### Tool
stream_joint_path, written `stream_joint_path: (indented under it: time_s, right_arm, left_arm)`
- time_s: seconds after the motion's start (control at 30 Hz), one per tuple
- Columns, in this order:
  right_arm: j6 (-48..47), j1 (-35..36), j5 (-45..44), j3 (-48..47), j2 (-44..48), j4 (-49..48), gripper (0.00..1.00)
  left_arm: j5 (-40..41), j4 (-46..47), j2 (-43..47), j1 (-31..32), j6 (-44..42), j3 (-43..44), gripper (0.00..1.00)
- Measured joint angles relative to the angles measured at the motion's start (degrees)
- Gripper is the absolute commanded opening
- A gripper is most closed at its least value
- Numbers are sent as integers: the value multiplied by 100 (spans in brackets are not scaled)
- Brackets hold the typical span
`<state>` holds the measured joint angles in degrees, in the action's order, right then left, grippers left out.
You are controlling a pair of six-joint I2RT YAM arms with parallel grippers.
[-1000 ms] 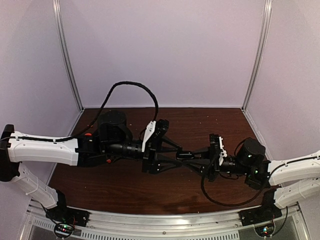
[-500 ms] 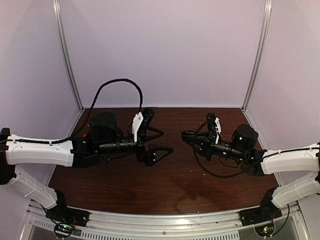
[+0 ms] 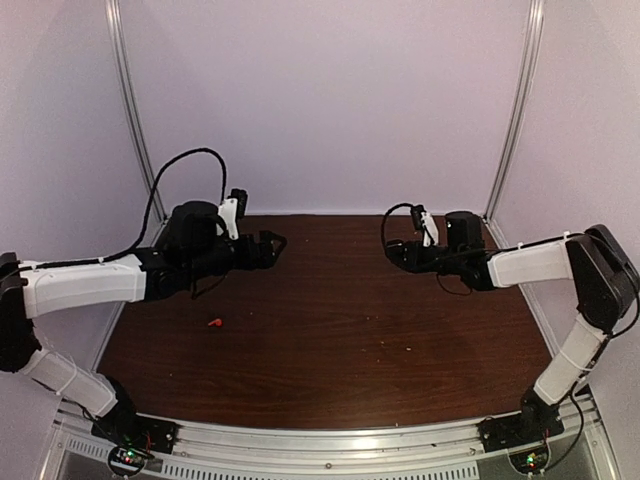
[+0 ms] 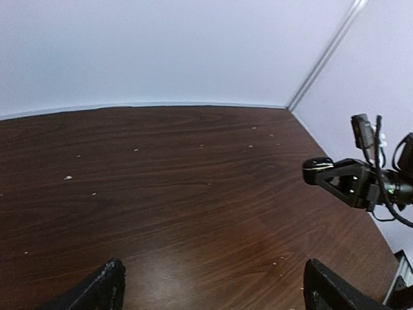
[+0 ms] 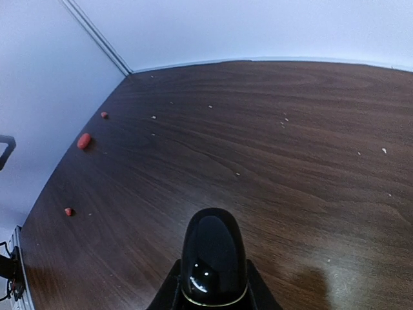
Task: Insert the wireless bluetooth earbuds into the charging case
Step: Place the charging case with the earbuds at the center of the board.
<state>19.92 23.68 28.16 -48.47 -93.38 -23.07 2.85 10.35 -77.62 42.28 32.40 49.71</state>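
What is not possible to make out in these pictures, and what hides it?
No view: the black earbud.
Right wrist view: the charging case is cut off by the bottom edge; open or closed unclear.
Same view: the red specks are too small to tell earbud from crumbs.
Top view: the right end effector is too dark to show its load.

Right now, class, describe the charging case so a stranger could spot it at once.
Start at the dark wooden table, then find the right gripper over its far right side. Pinched in it is the charging case: rounded, glossy black with a thin gold rim, unlike the matte jaws.
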Motion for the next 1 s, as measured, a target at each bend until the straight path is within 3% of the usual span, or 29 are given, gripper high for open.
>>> stream_joint_path:
  time_s: [0.27, 0.43, 0.7, 1.0]
  right_arm:
    - [-94, -745, 229, -660, -1178, 787, 6]
    - [-264, -1093, 487, -1222, -1729, 1231, 17]
    - [-457, -1451, 629, -1314, -2017, 1602, 27]
    - [-658, -1521, 584, -1504, -2109, 1834, 48]
  left_arm:
    - [234, -970, -538, -1058, 136, 289, 98]
    - [291, -1421, -708, -1613, 129, 424, 98]
    - [339, -1910, -901, -2806, 105, 442, 98]
    - [682, -2225, -970, -3580, 68, 439, 98]
